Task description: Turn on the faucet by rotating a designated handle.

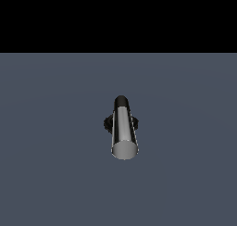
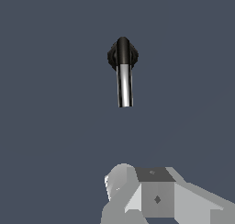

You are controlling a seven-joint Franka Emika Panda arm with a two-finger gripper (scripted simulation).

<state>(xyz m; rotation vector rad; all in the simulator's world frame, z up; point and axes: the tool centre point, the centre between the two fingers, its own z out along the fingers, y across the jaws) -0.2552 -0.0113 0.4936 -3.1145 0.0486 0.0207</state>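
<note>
Okay, faucet [image 1: 121, 125] is sitting alone on the grey floor, mid-scene in the exterior view. Handle [image 1: 125, 130] is jutting out from the black elbow toward that camera, flat grey end facing it; black ridged base [image 1: 107, 123] is peeking out behind. Arm isn't showing in the exterior view at all.

In the wrist view the gripper [image 2: 156, 195] is hanging well apart from the handle [image 2: 124, 85], nothing between the fingers. Can't tell if it's spread or pressed together; only the white body and one dark pad are showing.

My read: approach step, no contact yet. To do it well, I'd be coming down beside the free end of the bar, not near the elbow, for leverage, then pushing sideways in an arc around the base instead of straight through.
</note>
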